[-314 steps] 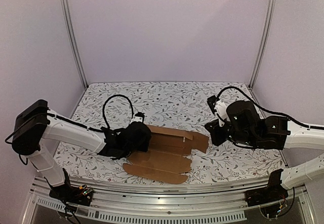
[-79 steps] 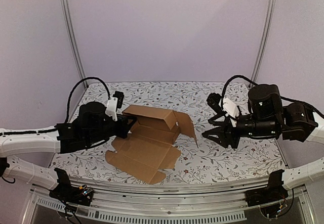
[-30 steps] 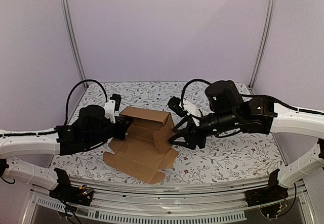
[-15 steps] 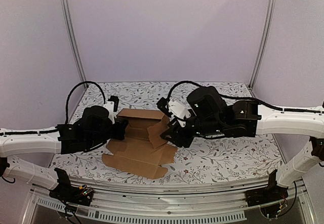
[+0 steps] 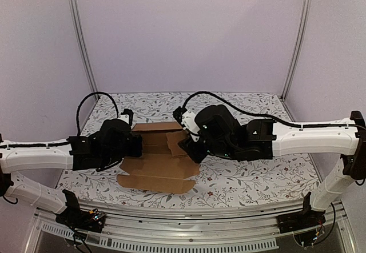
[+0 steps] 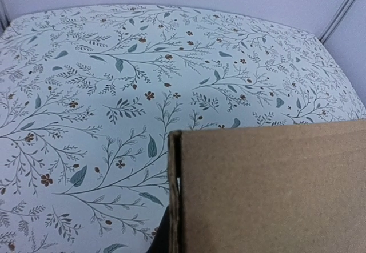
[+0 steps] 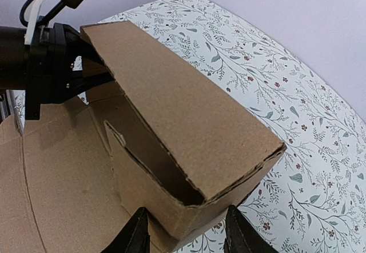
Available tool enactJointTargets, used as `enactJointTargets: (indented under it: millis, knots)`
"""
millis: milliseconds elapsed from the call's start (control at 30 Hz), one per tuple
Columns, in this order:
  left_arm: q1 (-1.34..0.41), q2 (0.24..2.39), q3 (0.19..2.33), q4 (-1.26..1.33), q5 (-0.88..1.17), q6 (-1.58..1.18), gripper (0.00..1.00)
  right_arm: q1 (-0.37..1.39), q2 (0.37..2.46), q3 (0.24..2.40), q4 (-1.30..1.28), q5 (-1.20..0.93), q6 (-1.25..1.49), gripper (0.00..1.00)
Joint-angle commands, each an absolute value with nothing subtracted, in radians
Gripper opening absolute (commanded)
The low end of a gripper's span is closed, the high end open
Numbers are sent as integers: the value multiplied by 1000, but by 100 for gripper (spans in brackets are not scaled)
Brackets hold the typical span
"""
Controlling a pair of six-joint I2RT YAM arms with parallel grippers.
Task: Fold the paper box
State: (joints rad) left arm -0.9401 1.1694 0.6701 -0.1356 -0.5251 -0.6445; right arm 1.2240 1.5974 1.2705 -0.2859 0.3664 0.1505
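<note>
Two arms are meeting over the paper box, which sits roughly mid-desk, a bit left of centre. It's only partly formed. A flat brown sheet lies spread toward the near edge, and the far part is folded up and over into a long hollow sleeve. That sleeve's open side faces the near edge.

The left end effector is clamped tight on the left end of that raised cardboard, pinching the top panel's edge. From its own wrist camera you mostly see plain cardboard filling the lower right, with the flowery desk cover stretching away behind it.

The right end effector comes in from the other side. Its two fingers stand roughly half apart, one on each side of the sleeve's near bottom corner. They look right up against the cardboard, but I honestly can't tell whether they're squeezing it or just sitting around it.

Both black wrists hang low over the desk, nearly facing each other across the box.
</note>
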Motion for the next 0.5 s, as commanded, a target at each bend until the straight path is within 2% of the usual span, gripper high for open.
enactJointTargets:
  millis: [0,467]
  knots:
    - [-981,1194,725,-203,-576,-704,0,1237,1646,1302,-214,463,205,43]
    - [-1031,1265,783,-295,-626,-859,0,1267,1752,1327,-128,645,257,38]
